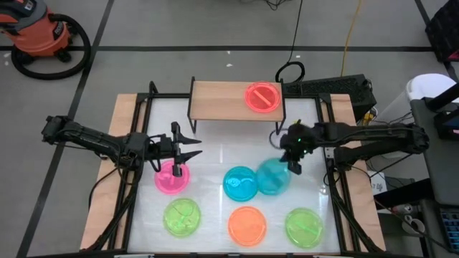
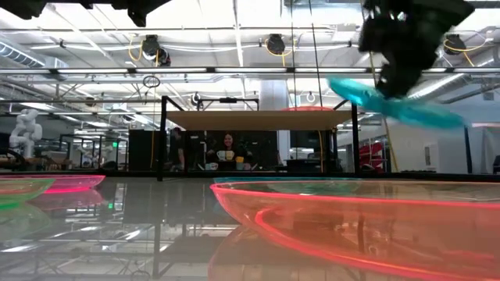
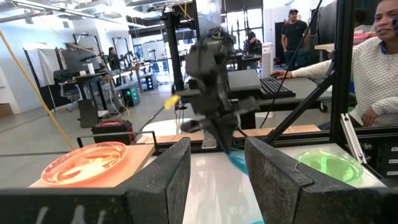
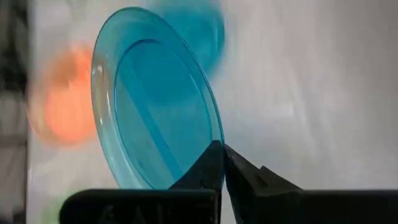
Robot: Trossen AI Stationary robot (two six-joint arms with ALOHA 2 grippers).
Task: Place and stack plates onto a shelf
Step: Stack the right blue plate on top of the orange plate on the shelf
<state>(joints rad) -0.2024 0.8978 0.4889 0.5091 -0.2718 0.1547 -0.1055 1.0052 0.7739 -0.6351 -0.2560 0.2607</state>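
Right gripper (image 1: 293,166) lifting a blue plate (image 1: 272,176) by its rim.
Its jaws are pinching the tilted plate above the counter (image 1: 215,161); left gripper (image 1: 192,151), jaws open, is hovering over the pink plate (image 1: 172,178).

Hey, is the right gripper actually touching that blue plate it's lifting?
Touching. In the right wrist view, the right gripper pinches the rim of the blue plate; the low view shows it tilted, clear of the table.
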